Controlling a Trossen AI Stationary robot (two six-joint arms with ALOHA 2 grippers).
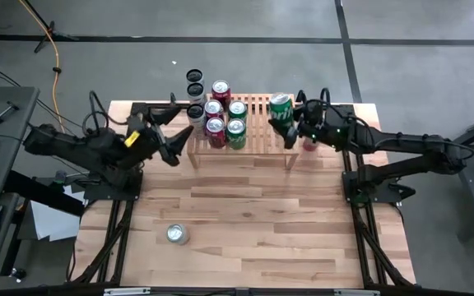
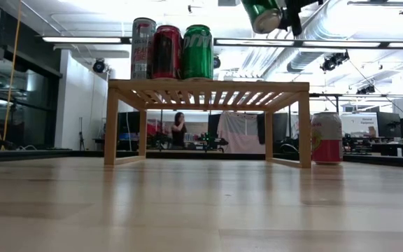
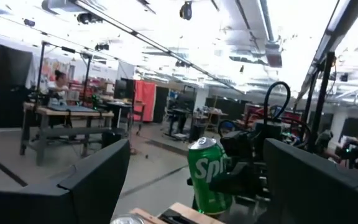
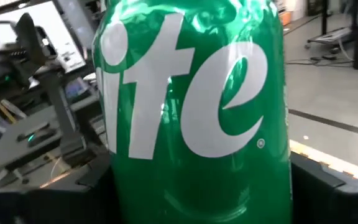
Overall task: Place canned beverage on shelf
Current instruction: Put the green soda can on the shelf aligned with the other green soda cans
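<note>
The light-wood shelf (image 1: 257,140) stands at the table's far middle on its short side legs (image 2: 110,126). Several red and green cans (image 1: 225,115) stand on its left half. My right gripper (image 1: 286,119) is shut on a green Sprite can (image 1: 280,107), held above the shelf's right half; the can also shows in the low view (image 2: 263,14). My left gripper (image 1: 179,134) is open and empty at the shelf's left end, fingers pointing right. My right gripper pinches the green can's side wall (image 4: 185,186) between its two fingers (image 4: 73,193), one on either side. The fingers come about level from the table's right side. The can is lifted clear above the shelf top and is tilted in the low view.
A pink-and-white can (image 2: 325,138) stands on the table by the shelf's right leg, under my right arm. A silver-topped can (image 1: 177,234) stands near the table's front left. Silvery cans (image 1: 194,85) with dark tops stand on the shelf's left end. A person (image 2: 179,126) shows far behind.
</note>
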